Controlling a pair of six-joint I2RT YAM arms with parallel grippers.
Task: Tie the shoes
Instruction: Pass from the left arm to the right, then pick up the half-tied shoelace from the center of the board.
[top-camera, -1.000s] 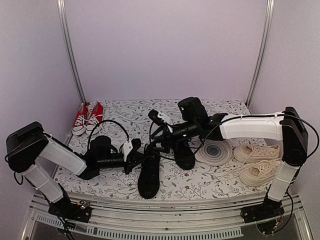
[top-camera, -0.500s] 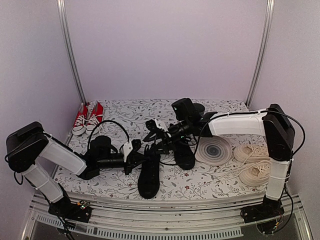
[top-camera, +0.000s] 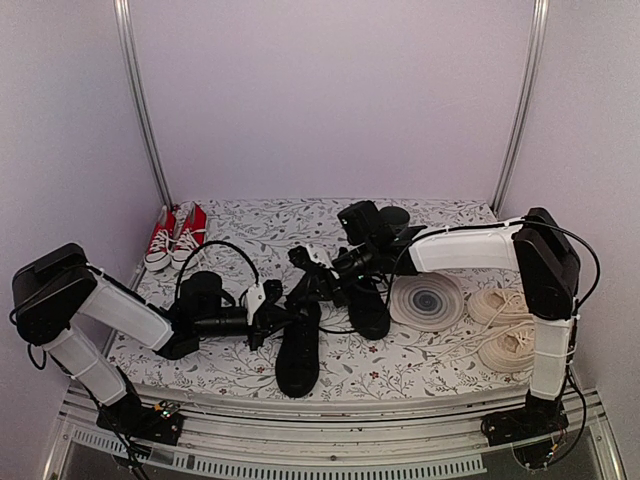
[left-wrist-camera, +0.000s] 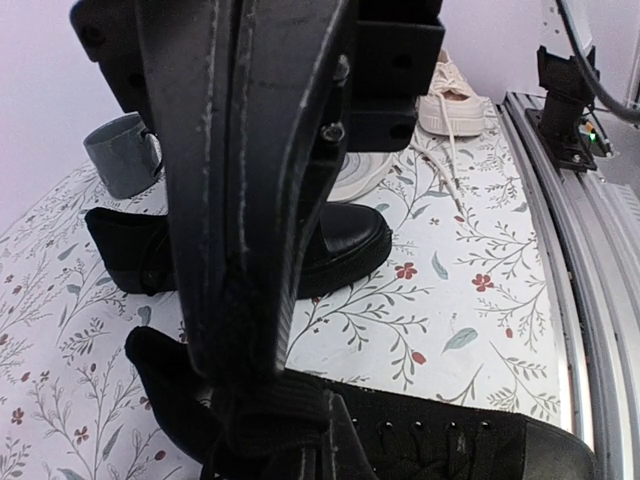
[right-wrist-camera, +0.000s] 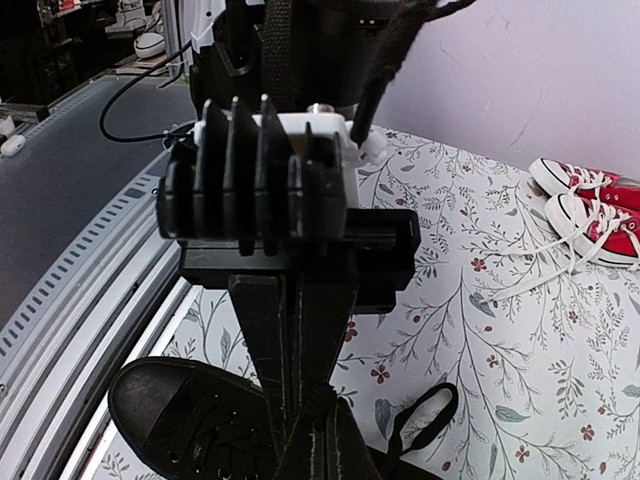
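Note:
Two black shoes lie on the flowered table: the near shoe (top-camera: 297, 355) (left-wrist-camera: 430, 445) (right-wrist-camera: 190, 410) and the far shoe (top-camera: 368, 308) (left-wrist-camera: 335, 240). My left gripper (top-camera: 284, 309) (left-wrist-camera: 265, 390) is shut at the near shoe's tongue, on a woven black lace (left-wrist-camera: 280, 405). My right gripper (top-camera: 299, 294) (right-wrist-camera: 315, 385) comes from the other side, tip to tip with the left one. It is shut on the same lace (right-wrist-camera: 332, 400) over the shoe's opening. A loose lace loop (right-wrist-camera: 425, 420) lies on the table to the right of the fingers.
Small red-and-white sneakers (top-camera: 175, 235) (right-wrist-camera: 590, 205) stand at the back left. Cream sneakers (top-camera: 515, 325) (left-wrist-camera: 452, 92) lie at the right, next to a white plate (top-camera: 428, 300). A grey cup (left-wrist-camera: 122, 155) stands behind the far shoe. A metal rail (left-wrist-camera: 570, 250) runs along the near edge.
My right arm has swung left and down to the near shoe's opening, and its jaws have gone from open to shut. The left arm has not moved.

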